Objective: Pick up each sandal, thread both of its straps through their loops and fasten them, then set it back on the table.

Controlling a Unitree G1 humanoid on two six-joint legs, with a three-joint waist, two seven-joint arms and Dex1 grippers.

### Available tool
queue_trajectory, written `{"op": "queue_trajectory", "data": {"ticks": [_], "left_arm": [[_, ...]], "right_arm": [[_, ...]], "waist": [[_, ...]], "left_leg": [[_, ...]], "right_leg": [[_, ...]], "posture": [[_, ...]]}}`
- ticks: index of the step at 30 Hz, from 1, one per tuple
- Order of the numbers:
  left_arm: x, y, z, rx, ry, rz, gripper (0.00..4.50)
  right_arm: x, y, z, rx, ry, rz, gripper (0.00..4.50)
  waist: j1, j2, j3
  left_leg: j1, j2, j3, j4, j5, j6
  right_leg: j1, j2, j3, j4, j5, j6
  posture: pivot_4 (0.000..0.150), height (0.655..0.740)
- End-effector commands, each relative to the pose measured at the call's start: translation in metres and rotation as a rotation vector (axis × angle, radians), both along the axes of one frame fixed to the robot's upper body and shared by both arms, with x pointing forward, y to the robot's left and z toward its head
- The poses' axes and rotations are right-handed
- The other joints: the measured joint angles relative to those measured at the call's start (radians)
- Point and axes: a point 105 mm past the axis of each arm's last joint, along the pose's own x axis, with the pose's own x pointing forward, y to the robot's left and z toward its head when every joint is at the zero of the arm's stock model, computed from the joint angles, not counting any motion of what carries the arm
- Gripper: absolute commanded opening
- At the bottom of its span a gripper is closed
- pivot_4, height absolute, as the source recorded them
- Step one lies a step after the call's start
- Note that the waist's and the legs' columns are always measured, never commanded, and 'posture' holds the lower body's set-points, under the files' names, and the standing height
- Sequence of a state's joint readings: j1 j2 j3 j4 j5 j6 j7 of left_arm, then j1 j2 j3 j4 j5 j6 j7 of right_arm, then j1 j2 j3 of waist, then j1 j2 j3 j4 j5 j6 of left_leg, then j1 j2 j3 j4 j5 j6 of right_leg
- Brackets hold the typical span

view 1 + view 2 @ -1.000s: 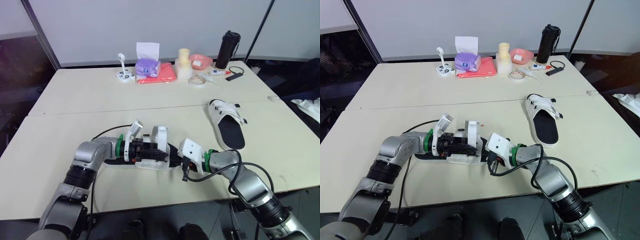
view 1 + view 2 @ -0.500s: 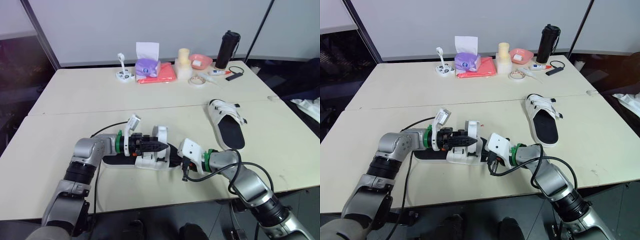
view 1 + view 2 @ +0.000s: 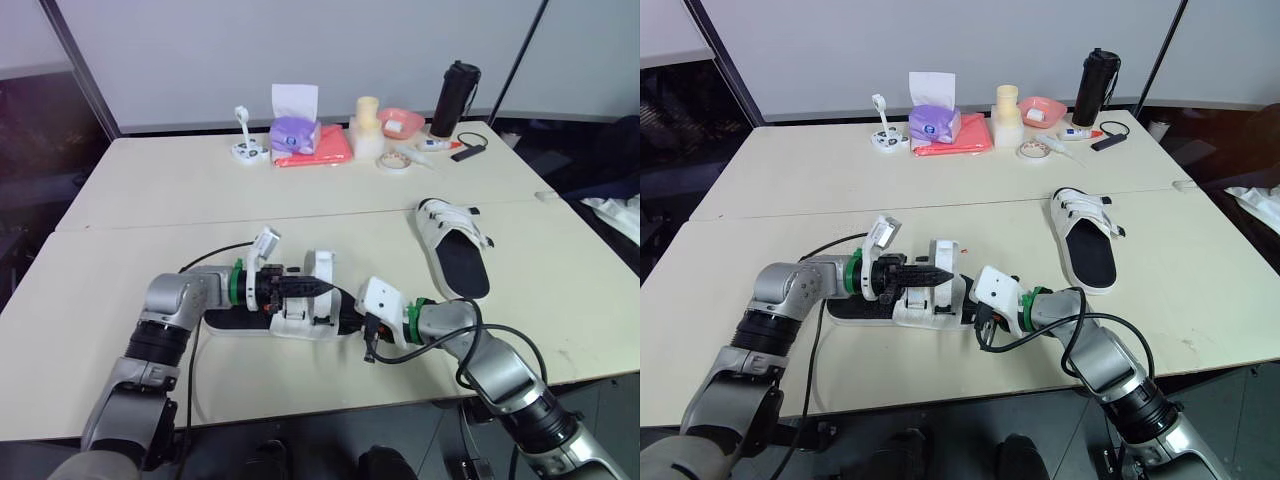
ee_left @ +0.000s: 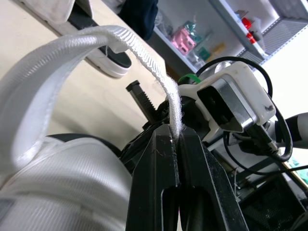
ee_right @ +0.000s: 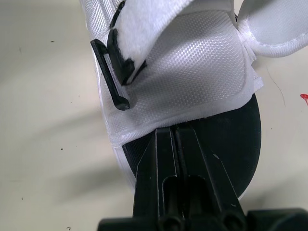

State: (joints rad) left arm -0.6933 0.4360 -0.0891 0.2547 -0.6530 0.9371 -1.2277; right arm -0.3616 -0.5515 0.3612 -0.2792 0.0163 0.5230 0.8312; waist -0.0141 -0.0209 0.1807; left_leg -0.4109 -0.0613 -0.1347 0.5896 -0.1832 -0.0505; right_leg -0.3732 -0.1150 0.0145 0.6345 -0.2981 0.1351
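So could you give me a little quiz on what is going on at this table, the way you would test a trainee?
1. True or false: the left gripper is pinching a white strap of the near sandal.
2. Where is the other sandal?
A. Lying on the table, apart from both grippers
B. Held in the air by a gripper
C. Stacked on the near sandal
3. Fill in: the right gripper is shut on the near sandal's black ____.

Key: 1 true; 2 A; 3 sole.
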Motion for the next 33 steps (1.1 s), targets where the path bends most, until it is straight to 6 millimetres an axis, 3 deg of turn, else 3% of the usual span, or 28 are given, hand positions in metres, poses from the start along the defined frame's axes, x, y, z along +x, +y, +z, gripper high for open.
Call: {"op": "queue_trajectory", "data": {"ticks": [1, 7, 14, 26, 33], "left_arm": [[0.005, 0.006, 0.026, -0.038, -0.056, -0.003, 0.04], [0.005, -0.005, 0.035, -0.068, -0.010, -0.042, 0.04], [0.001, -0.021, 0.014, -0.011, 0.009, -0.072, 0.04], [0.002, -0.016, -0.004, 0.035, 0.021, -0.061, 0.04], [0.001, -0.012, -0.004, 0.028, 0.056, -0.062, 0.04]], "right_arm": [[-0.001, -0.004, -0.018, -0.044, 0.058, -0.026, 0.00], [0.000, -0.005, -0.019, -0.048, 0.058, -0.025, 0.00], [0.000, -0.005, -0.020, -0.052, 0.057, -0.023, 0.00], [-0.002, -0.005, -0.021, -0.058, 0.059, -0.027, 0.00], [-0.002, -0.005, -0.022, -0.063, 0.058, -0.025, 0.00]], "waist": [[0.001, 0.000, 0.000], [-0.001, 0.000, 0.000], [-0.001, 0.000, 0.000], [-0.001, 0.000, 0.000], [-0.001, 0.000, 0.000]], "left_leg": [[0.000, 0.000, 0.000, 0.000, 0.000, 0.000], [0.000, 0.000, 0.000, 0.000, 0.000, 0.000], [0.000, 0.000, 0.001, 0.000, 0.000, 0.000], [0.000, 0.000, 0.001, 0.000, 0.000, 0.000], [0.000, 0.000, 0.001, 0.000, 0.000, 0.000]], "right_leg": [[0.000, 0.000, 0.000, 0.000, 0.000, 0.000], [0.000, 0.000, 0.000, 0.000, 0.000, 0.000], [0.000, 0.000, 0.000, 0.000, 0.000, 0.000], [0.000, 0.001, 0.000, 0.000, 0.000, 0.000], [0.000, 0.001, 0.000, 0.000, 0.000, 0.000]], "posture": [[0.150, 0.7400], [0.150, 0.7400], [0.150, 0.7400], [0.150, 0.7400], [0.150, 0.7400]]}}
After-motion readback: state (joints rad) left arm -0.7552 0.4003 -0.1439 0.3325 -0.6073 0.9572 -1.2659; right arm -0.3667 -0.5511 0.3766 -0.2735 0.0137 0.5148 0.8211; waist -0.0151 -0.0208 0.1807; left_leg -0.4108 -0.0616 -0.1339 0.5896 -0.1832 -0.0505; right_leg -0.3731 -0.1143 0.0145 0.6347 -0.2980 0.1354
